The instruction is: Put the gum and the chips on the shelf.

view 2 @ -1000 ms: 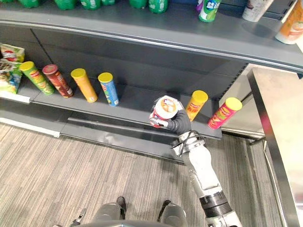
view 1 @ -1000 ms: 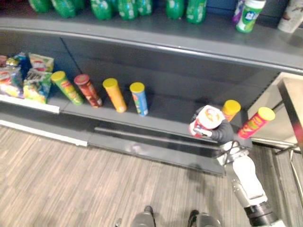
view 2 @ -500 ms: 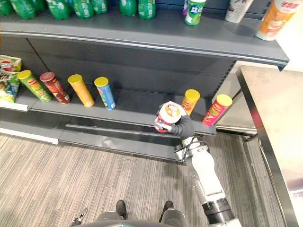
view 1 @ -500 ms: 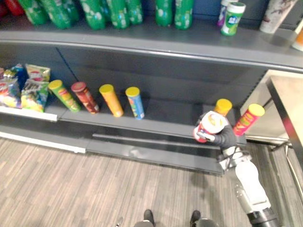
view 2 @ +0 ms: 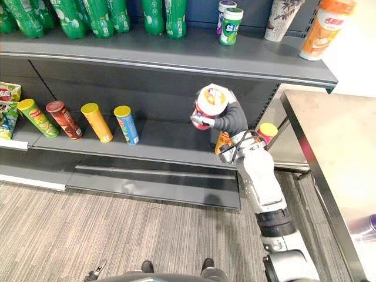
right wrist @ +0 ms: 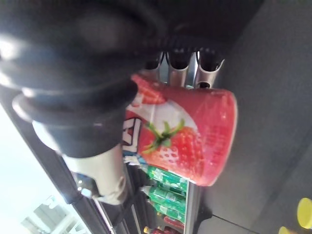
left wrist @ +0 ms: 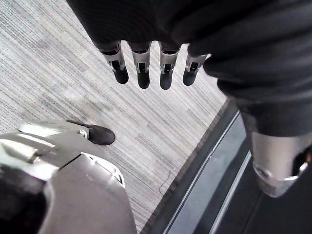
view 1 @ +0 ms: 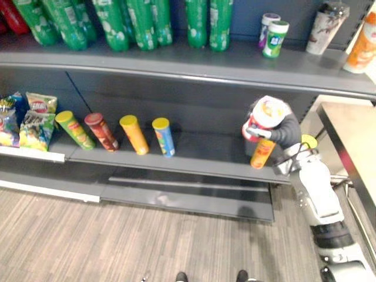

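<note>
- left hand (left wrist: 143, 68) hangs over the striped floor (left wrist: 58, 73) in its wrist view, fingers straight and apart, holding nothing
- chip bags (view 1: 32, 120) sit at the far left of the lower shelf (view 1: 200, 154); the view edge cuts them off
- four chip cans (view 1: 134, 134) stand in a row beside the bags: green, dark red, orange, blue, all leaning the same way
- green bottles (view 1: 141, 23) line the upper shelf (view 1: 194, 61), their tops out of frame
- two small tubs (view 1: 274, 39) stand further right on the upper shelf, one half hidden behind the other
- red tub (view 1: 267, 111) is clamped in the right hand (view 1: 285, 130), held up in front of the dark back panel between the two shelves and resting on neither
- eye views show its pale lid; the right wrist view shows its red side with a strawberry print (right wrist: 190, 141), fingers behind and thumb across the front
- orange can (view 2: 223, 143) stands on the lower shelf just below the tub, its top hidden by the hand
- yellow-lidded can (view 2: 267, 130) shows little more than its lid past the forearm
- table (view 2: 335, 153) is cut off at the far right
</note>
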### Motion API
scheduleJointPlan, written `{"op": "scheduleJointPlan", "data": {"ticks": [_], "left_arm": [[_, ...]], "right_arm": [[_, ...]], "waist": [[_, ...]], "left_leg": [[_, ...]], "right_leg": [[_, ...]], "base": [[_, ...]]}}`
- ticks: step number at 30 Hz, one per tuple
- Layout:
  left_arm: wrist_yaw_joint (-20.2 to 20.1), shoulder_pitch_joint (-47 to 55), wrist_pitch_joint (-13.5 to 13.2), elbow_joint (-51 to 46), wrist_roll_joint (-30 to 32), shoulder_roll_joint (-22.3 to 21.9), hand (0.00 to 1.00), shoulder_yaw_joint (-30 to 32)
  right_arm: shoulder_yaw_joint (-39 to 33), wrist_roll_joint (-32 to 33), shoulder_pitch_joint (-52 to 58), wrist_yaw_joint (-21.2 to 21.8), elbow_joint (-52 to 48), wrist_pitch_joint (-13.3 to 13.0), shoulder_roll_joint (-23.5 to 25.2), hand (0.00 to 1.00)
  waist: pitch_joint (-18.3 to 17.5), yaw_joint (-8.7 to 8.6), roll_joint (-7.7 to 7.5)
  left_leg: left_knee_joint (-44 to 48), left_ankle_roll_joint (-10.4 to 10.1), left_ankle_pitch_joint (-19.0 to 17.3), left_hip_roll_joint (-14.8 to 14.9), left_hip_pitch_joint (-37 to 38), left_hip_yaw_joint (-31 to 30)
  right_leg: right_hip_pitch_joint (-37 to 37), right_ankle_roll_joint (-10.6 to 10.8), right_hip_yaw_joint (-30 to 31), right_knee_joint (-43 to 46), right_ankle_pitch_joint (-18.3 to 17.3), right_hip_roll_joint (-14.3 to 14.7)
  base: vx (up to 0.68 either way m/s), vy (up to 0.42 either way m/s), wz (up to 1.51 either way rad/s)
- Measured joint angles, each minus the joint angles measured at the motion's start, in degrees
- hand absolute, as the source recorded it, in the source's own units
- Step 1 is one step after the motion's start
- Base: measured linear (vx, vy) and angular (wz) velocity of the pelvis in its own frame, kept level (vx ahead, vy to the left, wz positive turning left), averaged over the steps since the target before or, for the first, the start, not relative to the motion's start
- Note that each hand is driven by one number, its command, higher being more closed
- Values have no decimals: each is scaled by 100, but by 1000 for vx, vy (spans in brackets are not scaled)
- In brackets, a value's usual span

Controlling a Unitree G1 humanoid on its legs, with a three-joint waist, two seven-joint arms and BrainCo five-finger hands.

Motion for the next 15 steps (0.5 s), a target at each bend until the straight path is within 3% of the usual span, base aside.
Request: {"op": "scheduleJointPlan", "data": {"ticks": [11,15], "left_arm": [[28,1,99,11,247,-10,0,165],[36,22,110,11,259,-13,0,163]], "right_arm": [[-48,157,-1029,-764,160,299,-269,100],[-49,125,-1546,-1158,841,335,-296,100]], "waist": [[-116,14,-48],[-170,76,-130]], "left_leg": [[-9,-36,66,50,-13,-159],[-9,-51,86,75,-8,-234]], "right_leg": [[144,-51,-165,-172,62,62],[212,-57,-241,-212,67,91]], "base": [[2,-7,6],[6,-12,7]]}}
